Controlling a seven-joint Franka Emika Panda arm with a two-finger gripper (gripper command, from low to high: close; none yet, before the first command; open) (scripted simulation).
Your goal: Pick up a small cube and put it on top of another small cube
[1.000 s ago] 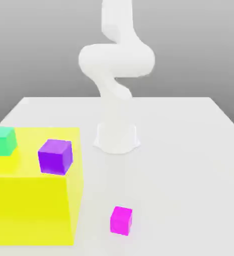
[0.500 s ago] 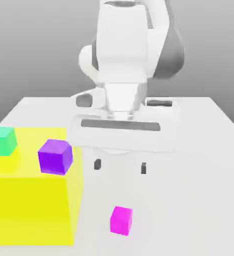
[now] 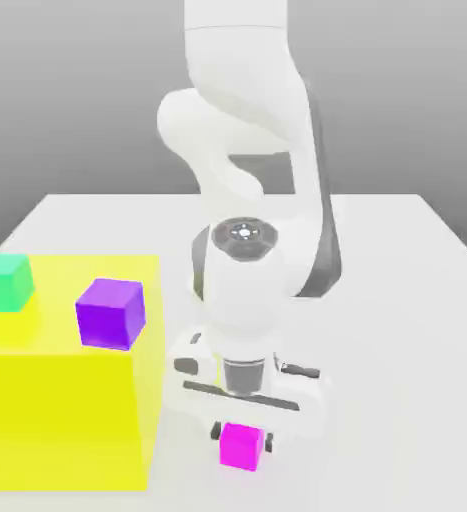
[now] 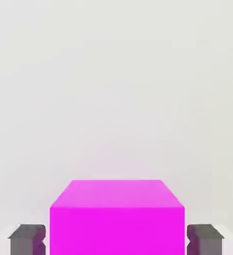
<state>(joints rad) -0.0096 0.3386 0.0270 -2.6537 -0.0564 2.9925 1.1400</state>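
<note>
**Gripper down around the magenta cube**

Exterior view: the gripper is low over the white table, its fingers flanking the small magenta cube beside the yellow block, which bears a purple cube and green cube.

Hand view: dark fingertips sit just beside the cube's sides; it is not yet gripped, with small gaps still showing on both sides.
</note>
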